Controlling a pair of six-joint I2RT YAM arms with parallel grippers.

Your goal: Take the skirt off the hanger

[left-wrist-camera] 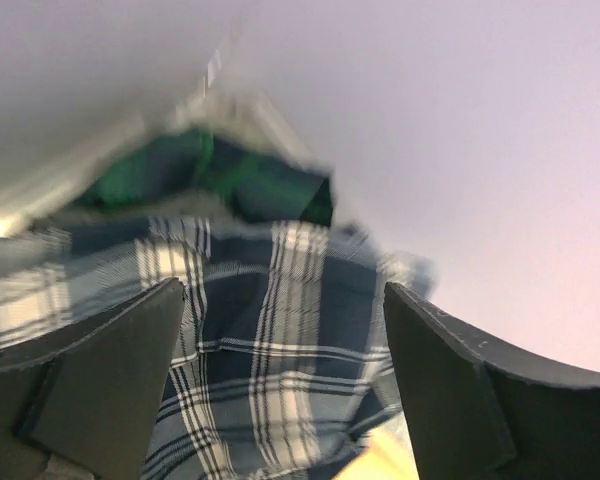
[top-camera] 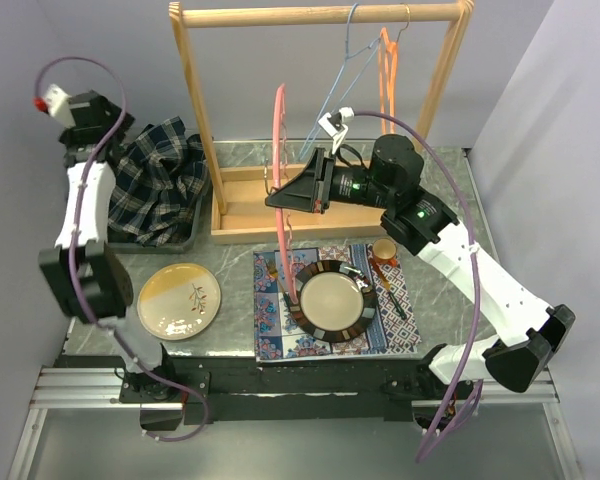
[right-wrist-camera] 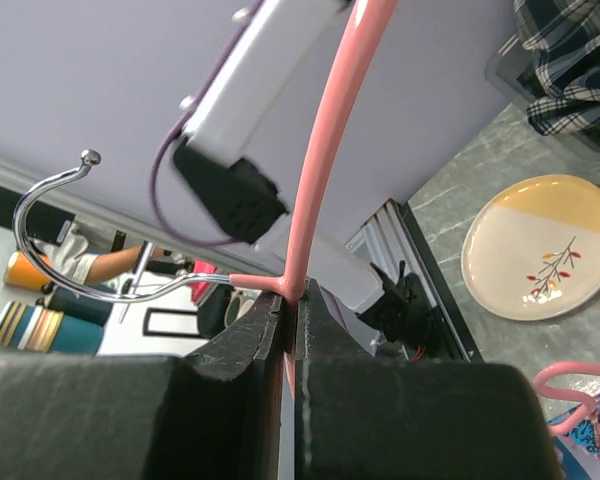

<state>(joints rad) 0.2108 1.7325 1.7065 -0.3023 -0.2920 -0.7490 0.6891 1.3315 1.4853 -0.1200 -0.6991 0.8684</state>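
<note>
Lying crumpled in a grey bin at the table's far left, the plaid skirt is off its hanger and spills over the bin's rim. The left gripper hovers just above the cloth with its fingers wide apart, gripping nothing. The right gripper has its fingers clamped on the pink hanger just below its metal hook, holding it bare above a patterned placemat and a dark-rimmed plate. Behind stands a wooden rack carrying a blue hanger and an orange hanger. A yellow plate sits near the bin.
</note>
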